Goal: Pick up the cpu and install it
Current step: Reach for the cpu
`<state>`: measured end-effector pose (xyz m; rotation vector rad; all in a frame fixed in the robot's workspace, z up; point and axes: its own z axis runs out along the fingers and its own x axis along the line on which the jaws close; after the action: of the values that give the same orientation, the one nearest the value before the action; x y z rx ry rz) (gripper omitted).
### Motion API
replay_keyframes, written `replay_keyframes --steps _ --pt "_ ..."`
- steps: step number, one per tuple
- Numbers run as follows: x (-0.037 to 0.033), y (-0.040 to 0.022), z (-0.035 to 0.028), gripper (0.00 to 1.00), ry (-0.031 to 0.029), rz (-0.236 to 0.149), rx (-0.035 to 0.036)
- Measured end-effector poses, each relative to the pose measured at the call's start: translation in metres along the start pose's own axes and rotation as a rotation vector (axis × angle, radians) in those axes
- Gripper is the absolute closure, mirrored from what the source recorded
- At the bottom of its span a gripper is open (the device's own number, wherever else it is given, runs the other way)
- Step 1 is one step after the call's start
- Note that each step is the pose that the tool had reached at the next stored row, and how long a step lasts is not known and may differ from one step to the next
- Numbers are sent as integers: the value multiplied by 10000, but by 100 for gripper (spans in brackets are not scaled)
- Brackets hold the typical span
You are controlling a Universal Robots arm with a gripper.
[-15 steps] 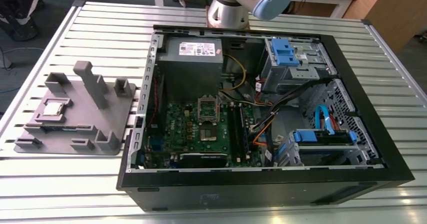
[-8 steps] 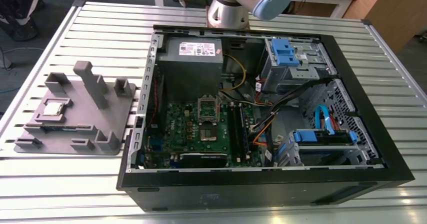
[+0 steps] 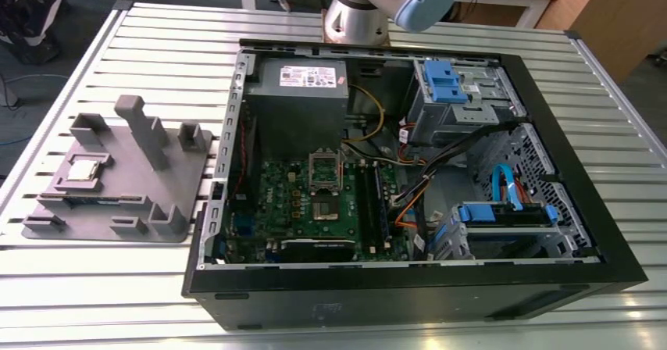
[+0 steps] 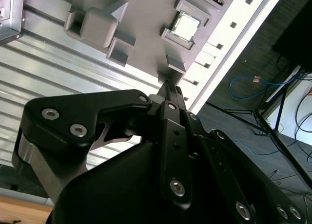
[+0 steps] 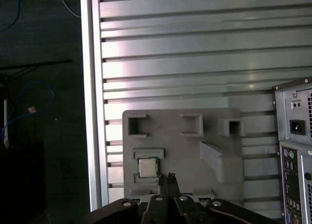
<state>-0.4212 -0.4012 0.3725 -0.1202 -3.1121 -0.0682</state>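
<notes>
In the exterior view, the fixture [image 3: 117, 203] is lying on the worktop [image 3: 156, 45] at 9 o'clock from the case [image 3: 417, 289], with the cpu [image 3: 86, 168] sitting in its 9 o'clock pocket. In the first wrist view, the claw [image 5: 168, 177] is hanging clenched and empty above the fixture, apart from the cpu.

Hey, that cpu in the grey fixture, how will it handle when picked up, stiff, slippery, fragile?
Probably stiff: the cpu looks like a flat square with a metal top. Likely light, being small beside the fixture. Its smooth, shiny top may be slippery, and sitting low in a raised frame leaves little edge to grip.
</notes>
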Motion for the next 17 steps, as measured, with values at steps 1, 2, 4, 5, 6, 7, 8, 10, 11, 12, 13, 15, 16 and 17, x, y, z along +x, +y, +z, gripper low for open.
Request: replay_keyframes --steps 1,2,4,5,6,7,8,10,11,12,13,15,16,17 --pt "6 -7 15 89 0 -1 0" --pt "11 -14 29 89 -2 -1 -1" --pt "21 -26 54 89 -2 -1 -1" --pt "27 -32 66 89 -3 -1 -3" --pt "33 -36 77 89 -1 0 -2" --pt "39 -41 89 89 0 -1 -2" --pt "44 -45 99 89 1 -2 -1" --pt "54 -51 118 89 0 -2 -2" --pt "58 -53 126 89 -1 -1 -2" --pt "62 -56 133 89 0 -2 -2" --pt "66 -57 140 89 -1 -1 -2" --pt "73 -59 150 89 -1 -2 -2" --pt "76 -60 152 89 -2 -2 -3" --pt "76 -60 153 89 -1 -2 -2"
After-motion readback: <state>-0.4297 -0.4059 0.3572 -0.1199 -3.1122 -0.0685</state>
